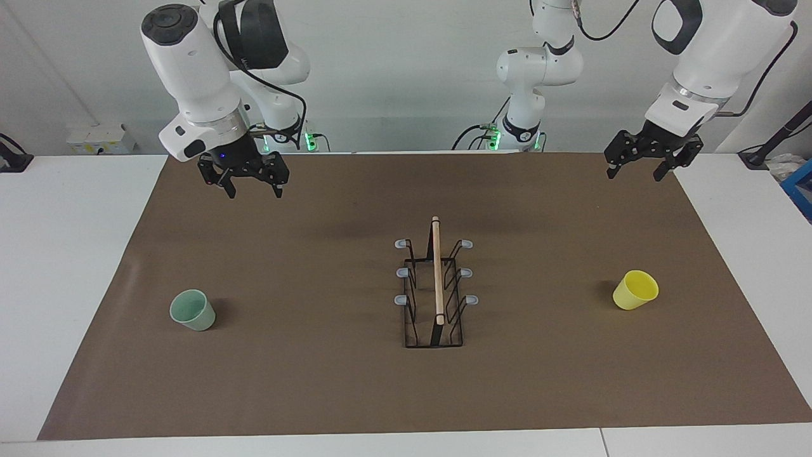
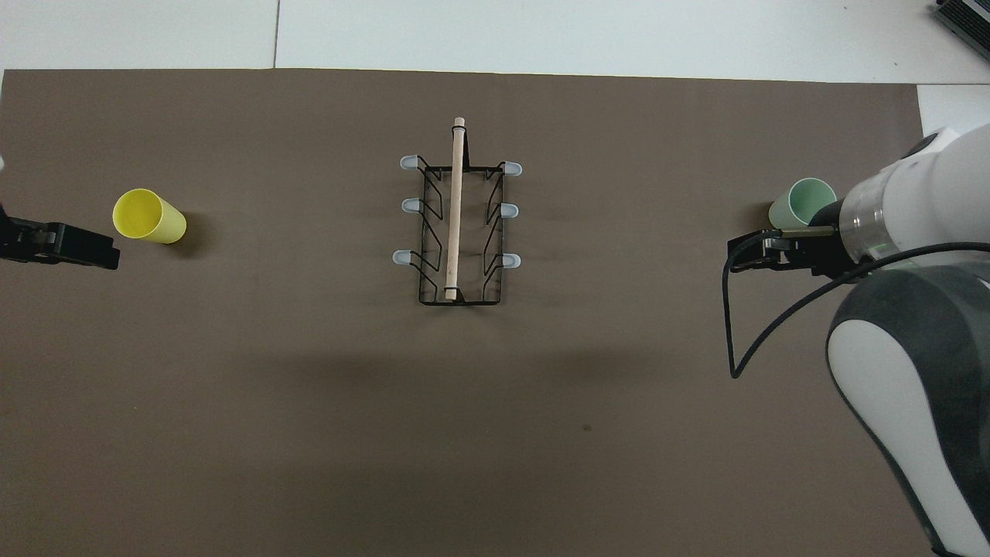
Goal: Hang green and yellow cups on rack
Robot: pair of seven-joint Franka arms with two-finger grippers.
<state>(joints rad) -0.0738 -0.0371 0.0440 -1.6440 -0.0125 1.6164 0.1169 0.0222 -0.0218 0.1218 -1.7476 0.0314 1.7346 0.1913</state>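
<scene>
- We see the rack (image 1: pixel 434 289) mid-mat (image 1: pixel 317 381), its dowel (image 2: pixel 455 209) running lengthwise away from the robots.
- Green cup (image 1: pixel 193 310) toward the right arm's end, yellow cup (image 1: pixel 635 290) toward the left's (both standing upright).
- Left gripper (image 1: pixel 636 171) and right gripper (image 1: pixel 254 188) hang raised, fingers apart.

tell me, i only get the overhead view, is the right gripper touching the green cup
observer: no, the right gripper hangs high in the air and is clear of the green cup, which sits alone on the brown mat.
operator: are its fingers open
observer: yes, they are spread apart with nothing between them.
operator: and the left one, i just see its tip
observer: the left gripper is raised too, with its fingers open. It is over the mat's left side and not touching the yellow cup.
</scene>
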